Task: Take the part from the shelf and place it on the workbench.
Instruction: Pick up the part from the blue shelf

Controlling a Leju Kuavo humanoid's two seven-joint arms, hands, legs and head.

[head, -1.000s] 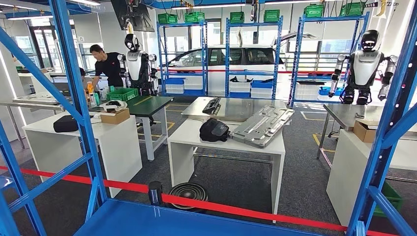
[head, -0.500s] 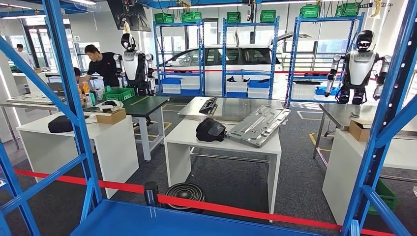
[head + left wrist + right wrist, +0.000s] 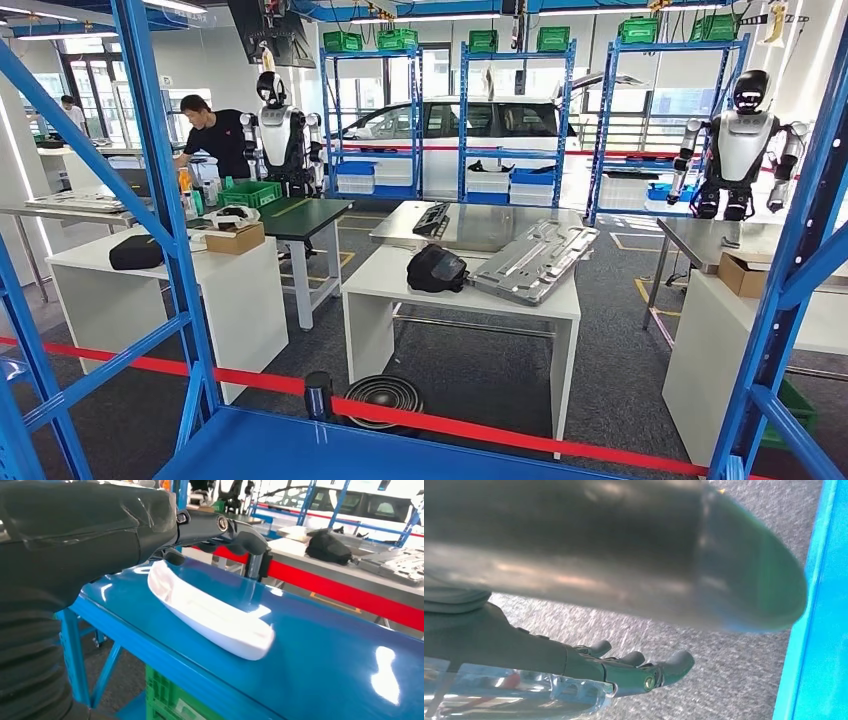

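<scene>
A long white plastic part (image 3: 210,615) lies flat on the glossy blue shelf board (image 3: 325,650). My left hand (image 3: 215,530) hovers over its near end, dark fingers stretched out above it with nothing between them; a fingertip (image 3: 172,557) sits right at the part's end. In the head view the shelf board (image 3: 330,450) lies along the bottom edge, and the white workbench (image 3: 400,285) stands beyond it. My right hand (image 3: 624,667) hangs over grey carpet, fingers loosely apart and empty, beside the blue shelf edge (image 3: 819,630).
Blue shelf uprights (image 3: 165,200) (image 3: 790,280) frame the view, and a red barrier tape (image 3: 480,425) runs behind the shelf. A black bag (image 3: 436,268) and a grey metal panel (image 3: 535,258) lie on the workbench. A person (image 3: 215,135) and other robots (image 3: 740,140) stand far back.
The whole head picture swayed left and down, then back, so the camera moved. Nothing on the tables has shifted.
</scene>
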